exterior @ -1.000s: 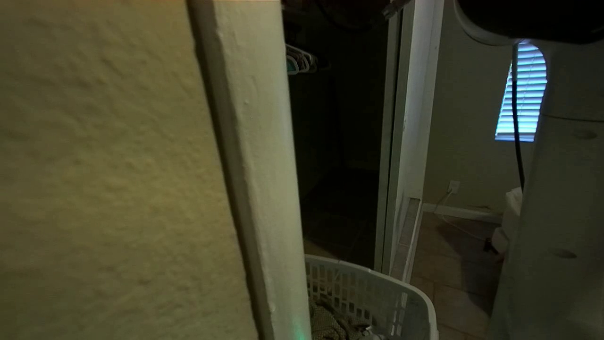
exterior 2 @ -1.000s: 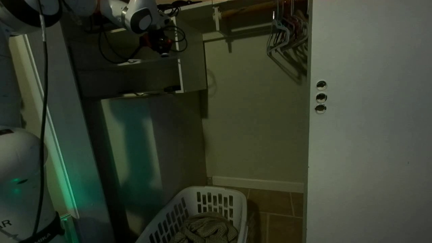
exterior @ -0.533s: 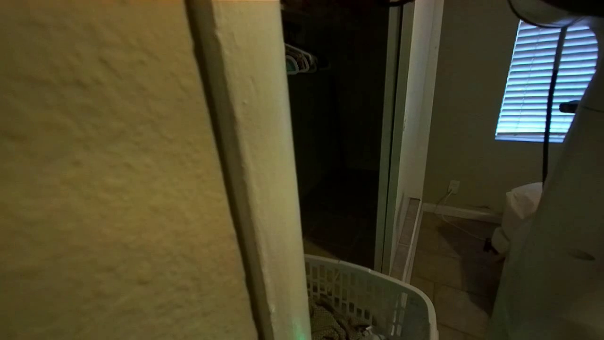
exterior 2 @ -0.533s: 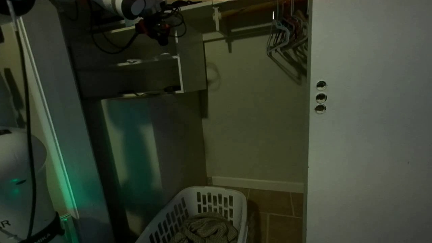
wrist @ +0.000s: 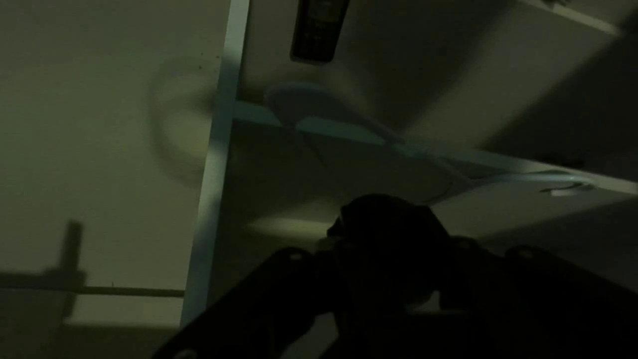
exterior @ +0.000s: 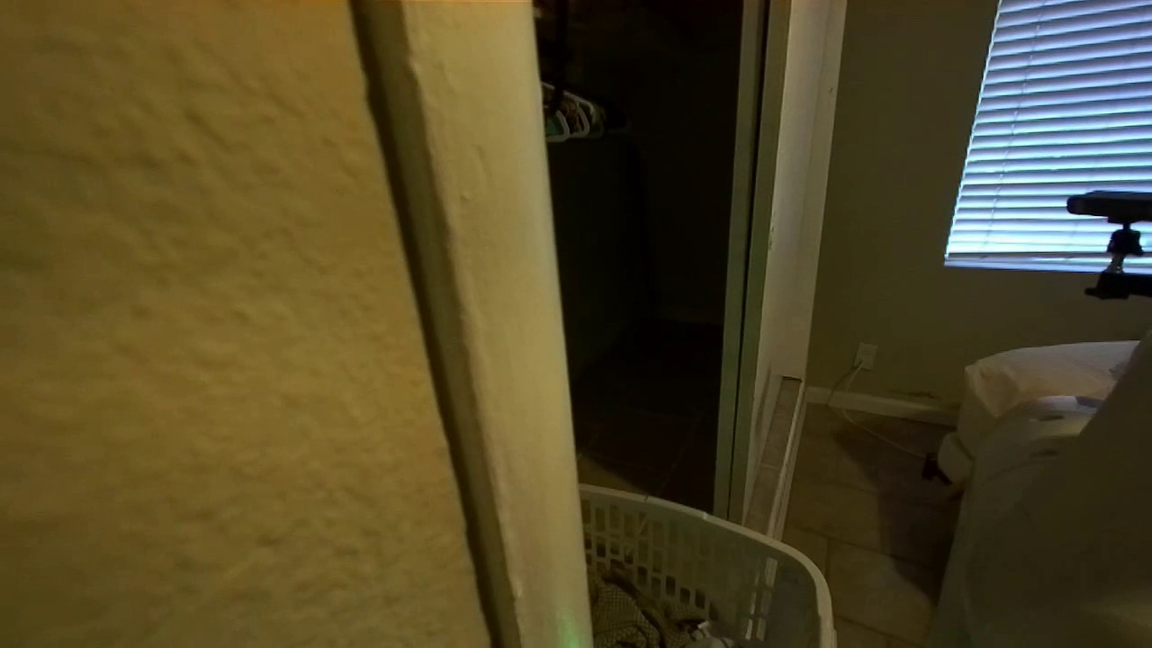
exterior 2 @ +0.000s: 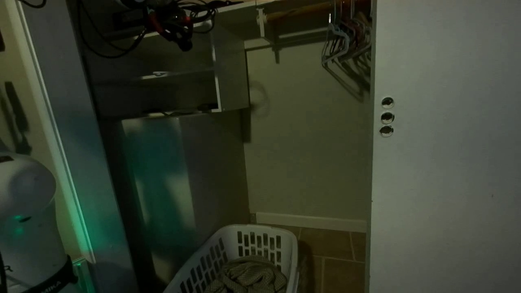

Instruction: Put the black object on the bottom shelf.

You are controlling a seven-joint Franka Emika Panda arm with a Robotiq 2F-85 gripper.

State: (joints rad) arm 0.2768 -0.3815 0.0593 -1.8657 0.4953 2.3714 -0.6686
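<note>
- Step in hand: if the black remote is the task's thing, we judge the placing done, as it lies on what we take for the bottom shelf, at the right end
- Next move: we would draw the gripper clear to the near side; we cannot tell in this dark whether its fingers stand apart, meet or grip something
- Largest: we count one white door at right, one shelving unit at far left
- Then one laundry basket, near, with one heap of cloth
- Smaller: one gripper; one loose hanger; the hangers at far right overlap too much to count
- Smallest: one black remote, three metal discs on the door
</note>
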